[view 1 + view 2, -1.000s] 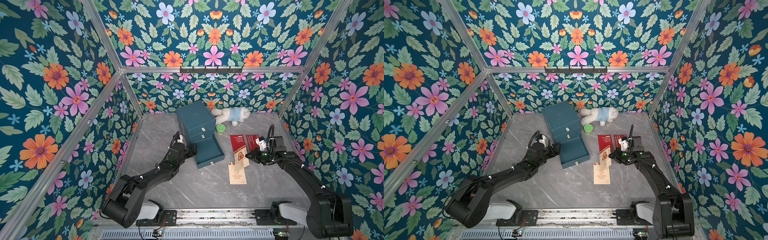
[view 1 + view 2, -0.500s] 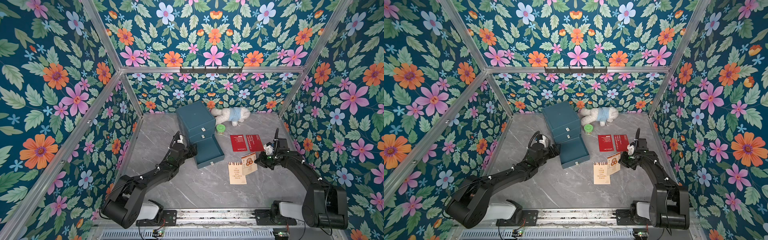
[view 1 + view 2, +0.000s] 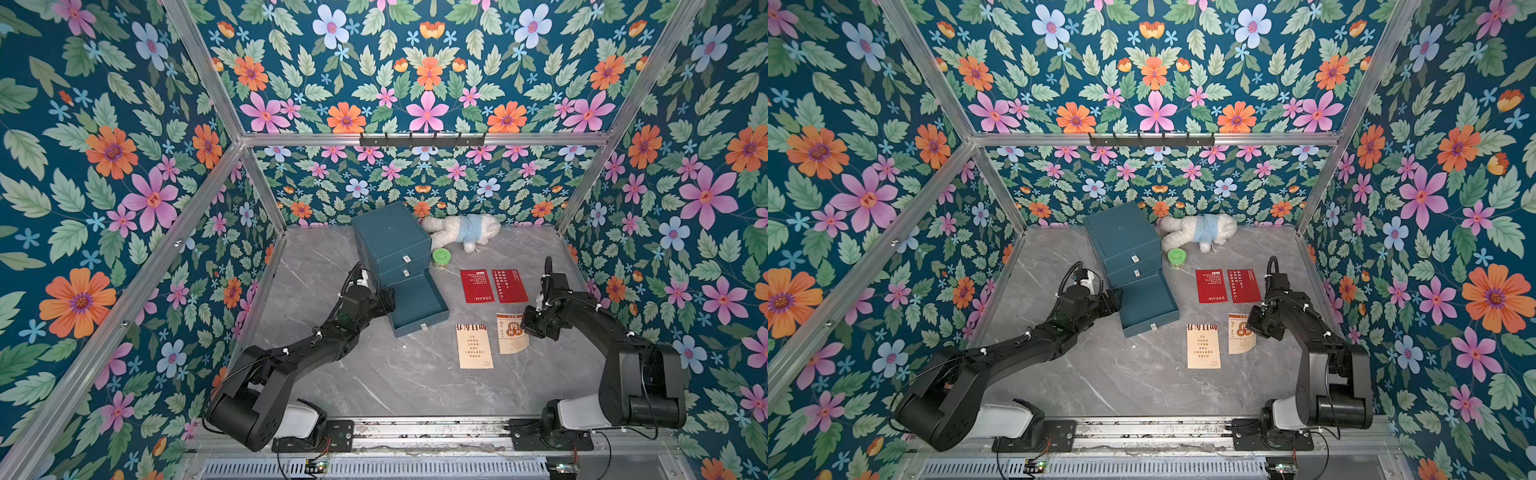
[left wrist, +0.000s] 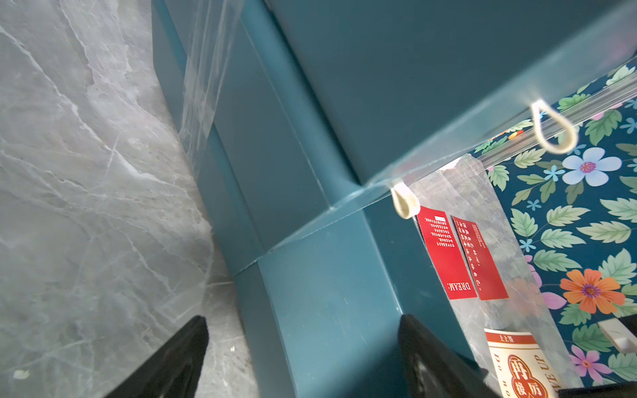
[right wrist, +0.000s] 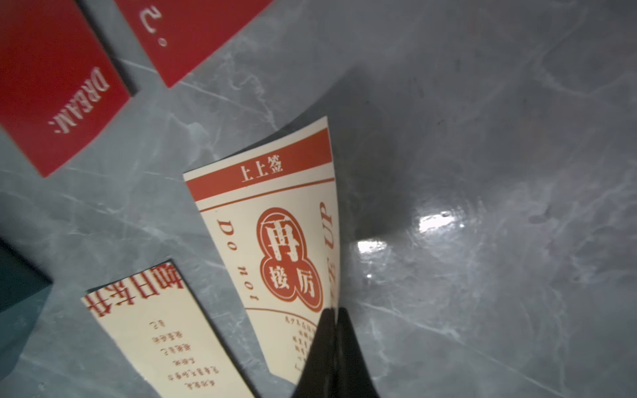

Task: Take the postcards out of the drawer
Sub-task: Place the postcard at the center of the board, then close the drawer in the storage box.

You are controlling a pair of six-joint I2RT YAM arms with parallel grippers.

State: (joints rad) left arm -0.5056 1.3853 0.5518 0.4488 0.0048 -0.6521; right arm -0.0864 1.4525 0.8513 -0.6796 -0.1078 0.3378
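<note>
Four postcards are out on the grey table, right of the open teal drawer (image 3: pixel 417 305), whose inside shows bare. Two red ones (image 3: pixel 477 286) (image 3: pixel 509 285) lie flat side by side. One cream postcard (image 3: pixel 473 346) lies flat nearer the front. My right gripper (image 3: pixel 527 328) (image 5: pixel 332 320) is shut on one long edge of the second cream postcard (image 3: pixel 512 338) (image 5: pixel 275 241). That edge is lifted and the card slopes down toward the table. My left gripper (image 3: pixel 390 299) (image 4: pixel 303 348) is open, its fingers standing either side of the drawer's left wall.
The teal drawer cabinet (image 3: pixel 390 237) stands at the back middle, with a white and blue plush toy (image 3: pixel 461 230) and a small green jar (image 3: pixel 440 258) to its right. Flowered walls close in the left, right and back sides. A hook rail (image 3: pixel 422 139) hangs on the back wall.
My right gripper has carried the cream postcard rightward and toward the front, then down beside the flat cream one. The left arm has stayed where it was.
</note>
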